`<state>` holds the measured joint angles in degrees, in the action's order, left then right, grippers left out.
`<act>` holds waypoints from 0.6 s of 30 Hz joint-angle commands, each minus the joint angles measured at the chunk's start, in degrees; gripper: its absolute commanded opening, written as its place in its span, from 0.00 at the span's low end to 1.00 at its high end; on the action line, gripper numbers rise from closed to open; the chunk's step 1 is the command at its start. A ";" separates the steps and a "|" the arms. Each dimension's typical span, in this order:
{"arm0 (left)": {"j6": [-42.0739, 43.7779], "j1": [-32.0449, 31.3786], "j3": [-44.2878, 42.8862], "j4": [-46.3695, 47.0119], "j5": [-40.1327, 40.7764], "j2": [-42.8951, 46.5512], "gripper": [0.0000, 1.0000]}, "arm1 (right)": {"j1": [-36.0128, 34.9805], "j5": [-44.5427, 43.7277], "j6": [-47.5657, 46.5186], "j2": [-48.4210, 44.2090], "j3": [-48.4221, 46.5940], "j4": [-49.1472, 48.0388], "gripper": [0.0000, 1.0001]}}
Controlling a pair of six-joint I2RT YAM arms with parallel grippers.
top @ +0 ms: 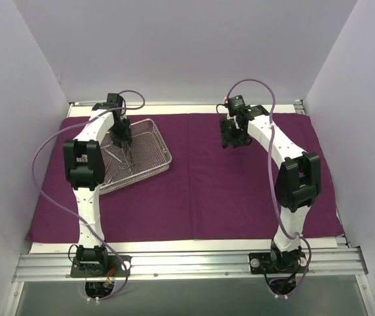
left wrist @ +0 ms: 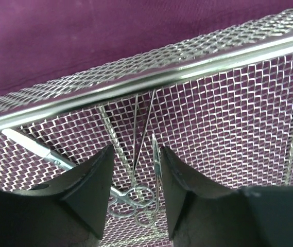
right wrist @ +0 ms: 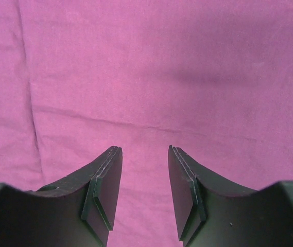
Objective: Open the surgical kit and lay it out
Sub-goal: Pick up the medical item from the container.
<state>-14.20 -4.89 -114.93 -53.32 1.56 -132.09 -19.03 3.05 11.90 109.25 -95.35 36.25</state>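
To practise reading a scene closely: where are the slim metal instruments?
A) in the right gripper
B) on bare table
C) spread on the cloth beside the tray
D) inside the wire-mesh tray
D: the instruments lie on the mesh floor of the tray, under the open left gripper; the right gripper hovers over bare cloth, holding nothing.

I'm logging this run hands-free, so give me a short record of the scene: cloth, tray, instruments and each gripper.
cloth: magenta, spread out flat
tray: wire mesh, resting on the left part of the cloth
instruments: slim, scissor-like, lying in the tray
left gripper: open, low in the tray, jaws either side of the instruments
right gripper: open, empty, over bare cloth
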 commanded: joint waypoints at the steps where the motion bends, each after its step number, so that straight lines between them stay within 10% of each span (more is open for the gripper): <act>1: 0.22 -0.12 -3.45 1.73 1.51 -1.50 0.48 | 0.74 -0.32 -0.83 -3.34 0.78 1.63 0.41; 12: 0.31 -0.30 -6.62 0.67 3.80 -5.54 0.36 | 1.54 0.11 -1.00 -4.31 2.54 1.54 0.41; 18: 0.31 -0.30 -6.88 -1.69 1.69 -2.92 0.03 | 1.54 0.11 -0.48 -3.78 0.61 2.33 0.41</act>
<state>-14.06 -5.17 -119.46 -53.45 3.46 -136.75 -17.91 3.14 11.70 108.68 -93.17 36.29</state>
